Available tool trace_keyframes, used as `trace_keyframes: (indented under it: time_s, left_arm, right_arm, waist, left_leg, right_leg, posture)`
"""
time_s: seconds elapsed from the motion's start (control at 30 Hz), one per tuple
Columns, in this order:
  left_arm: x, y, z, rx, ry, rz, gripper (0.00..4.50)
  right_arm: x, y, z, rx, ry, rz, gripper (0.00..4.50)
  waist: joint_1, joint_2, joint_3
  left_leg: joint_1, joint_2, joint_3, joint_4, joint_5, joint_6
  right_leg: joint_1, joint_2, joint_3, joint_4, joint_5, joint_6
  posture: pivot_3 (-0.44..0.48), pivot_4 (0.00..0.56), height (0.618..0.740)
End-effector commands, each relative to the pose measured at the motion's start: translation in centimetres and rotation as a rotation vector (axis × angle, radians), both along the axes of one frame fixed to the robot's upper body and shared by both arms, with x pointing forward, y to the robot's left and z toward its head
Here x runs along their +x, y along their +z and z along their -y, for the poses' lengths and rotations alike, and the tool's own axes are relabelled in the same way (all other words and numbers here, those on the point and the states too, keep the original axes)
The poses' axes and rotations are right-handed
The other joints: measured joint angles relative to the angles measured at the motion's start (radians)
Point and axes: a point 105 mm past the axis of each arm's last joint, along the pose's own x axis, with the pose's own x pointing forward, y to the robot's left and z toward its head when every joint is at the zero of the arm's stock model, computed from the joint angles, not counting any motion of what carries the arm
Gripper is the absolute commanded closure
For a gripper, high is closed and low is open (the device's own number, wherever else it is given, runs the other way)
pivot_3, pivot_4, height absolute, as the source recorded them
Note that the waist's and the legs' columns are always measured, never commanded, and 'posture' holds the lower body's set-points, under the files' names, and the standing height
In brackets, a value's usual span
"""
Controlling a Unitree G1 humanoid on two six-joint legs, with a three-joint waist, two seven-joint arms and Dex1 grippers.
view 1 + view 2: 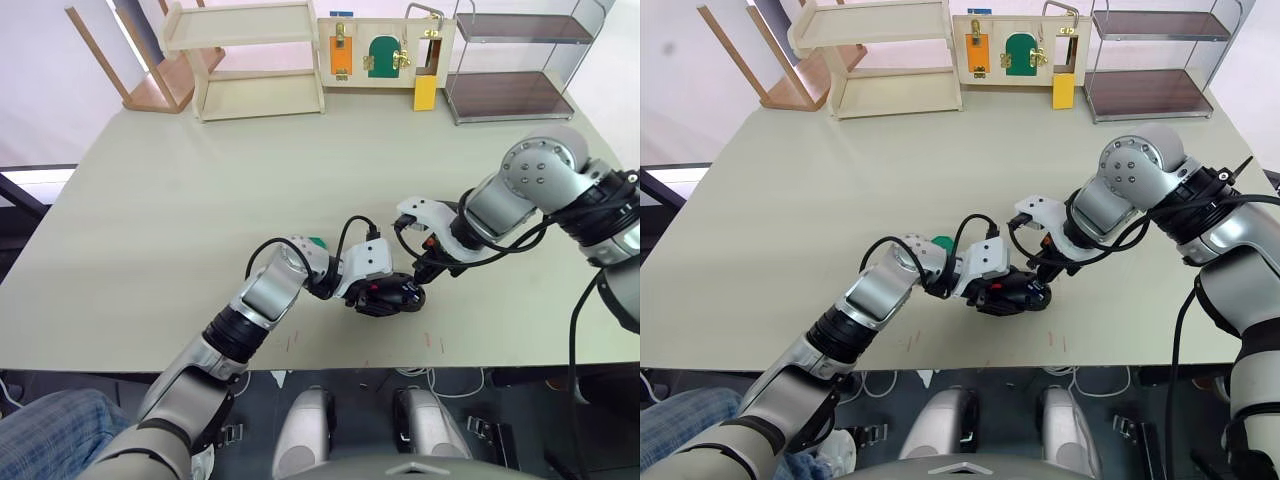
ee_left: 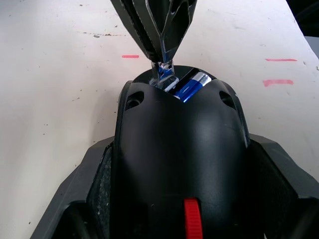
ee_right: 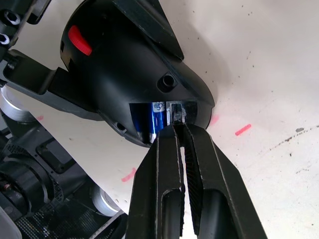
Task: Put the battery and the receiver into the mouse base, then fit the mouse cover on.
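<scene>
The black mouse base [image 1: 405, 297] rests near the table's front edge, and my left gripper [image 1: 380, 290] is shut on its sides, with the fingers [image 2: 89, 189] flanking it in the left wrist view. The blue battery [image 2: 192, 85] lies in the base's open compartment. My right gripper [image 1: 420, 278] comes down from the right. Its tips [image 3: 178, 127] are at the compartment beside the battery [image 3: 154, 117], shut on a small silvery stub, the receiver [image 2: 164, 74]. The mouse cover is out of view.
A round green disc [image 1: 317, 242] lies just behind my left wrist. Along the far edge stand a wooden shelf [image 1: 255, 60], a latch board [image 1: 385, 50] and a metal rack [image 1: 520, 60]. Red marks [image 2: 280, 59] dot the table near the base.
</scene>
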Motion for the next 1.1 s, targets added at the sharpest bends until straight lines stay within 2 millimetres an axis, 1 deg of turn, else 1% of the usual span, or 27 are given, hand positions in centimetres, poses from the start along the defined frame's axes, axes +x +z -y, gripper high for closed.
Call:
trace_keyframes:
  time_s: [0.03,0.57,0.9,1.1]
  left_arm:
    - [-0.7,0.07,0.47,0.007,-0.041,-0.009,1.53]
    - [-0.67,-0.15,0.47,0.007,-0.04,-0.019,1.53]
    - [-0.53,-0.38,0.31,0.022,-0.038,-0.007,1.53]
    - [-0.54,-0.39,0.32,0.021,-0.039,-0.008,1.53]
  right_arm:
    - [-0.27,0.34,-0.43,0.023,0.024,0.006,4.5]
    - [-0.36,0.75,-1.06,0.041,0.049,0.024,4.5]
    - [-0.68,0.3,-0.26,-0.019,0.087,0.065,4.5]
    - [-0.68,0.1,-0.66,-0.003,0.103,0.08,4.5]
  waist:
    - [0.0,0.0,0.0]
    - [0.0,0.0,0.0]
    - [0.001,0.0,0.0]
    - [0.001,0.0,0.0]
  left_leg:
    - [0.0,0.0,0.0,0.0,0.0,0.0]
    - [0.0,0.0,0.0,-0.001,0.0,0.0]
    - [0.0,0.0,-0.001,-0.001,0.0,0.0]
    - [0.0,0.0,-0.001,-0.001,0.0,0.0]
  right_leg:
    - [0.0,0.0,0.0,0.0,0.0,0.0]
    - [0.0,0.0,0.0,-0.001,0.0,0.0]
    - [0.0,0.0,0.0,-0.002,0.0,0.0]
    - [0.0,0.0,0.0,-0.002,0.0,0.0]
  posture:
    - [0.0,0.15,0.74]
    - [0.0,0.15,0.74]
    - [0.0,0.15,0.74]
    - [0.0,0.15,0.74]
